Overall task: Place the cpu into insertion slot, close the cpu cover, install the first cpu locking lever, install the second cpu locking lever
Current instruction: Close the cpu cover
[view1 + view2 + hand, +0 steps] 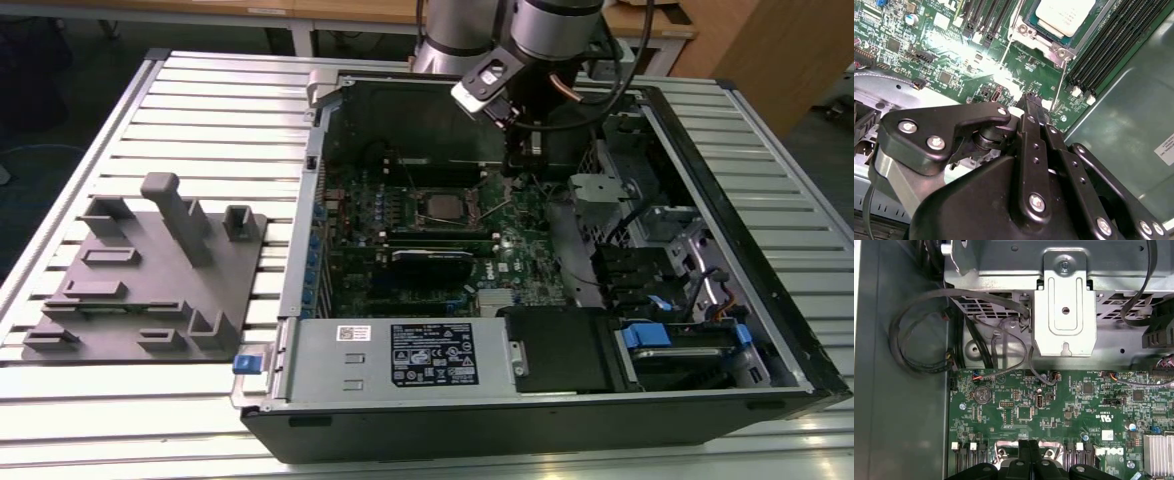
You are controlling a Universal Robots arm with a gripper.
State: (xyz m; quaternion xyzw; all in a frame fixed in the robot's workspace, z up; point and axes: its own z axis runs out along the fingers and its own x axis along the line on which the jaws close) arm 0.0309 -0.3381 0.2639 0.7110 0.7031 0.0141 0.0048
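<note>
The cpu (1064,14), a square chip with a silvery top, lies in the insertion slot (441,203) on the green circuit board (1064,410). Around the chip lies the silvery cpu cover (1026,31). Two thin metal locking levers (1058,84) (1005,51) run out from the socket's corners over the board. My gripper (1033,100) (1029,444) (523,165) hangs just above the board beside the socket, shut with nothing between its black fingers. Its tips are close to the free end of the nearer lever.
The board sits inside an open black computer case (747,380) on a slatted white table (200,110). Long black memory slots (1114,45) flank the socket. A metal drive bracket (1064,305) and loose cables (919,335) lie near the board. A grey fixture plate (147,270) stands at the exterior view's left.
</note>
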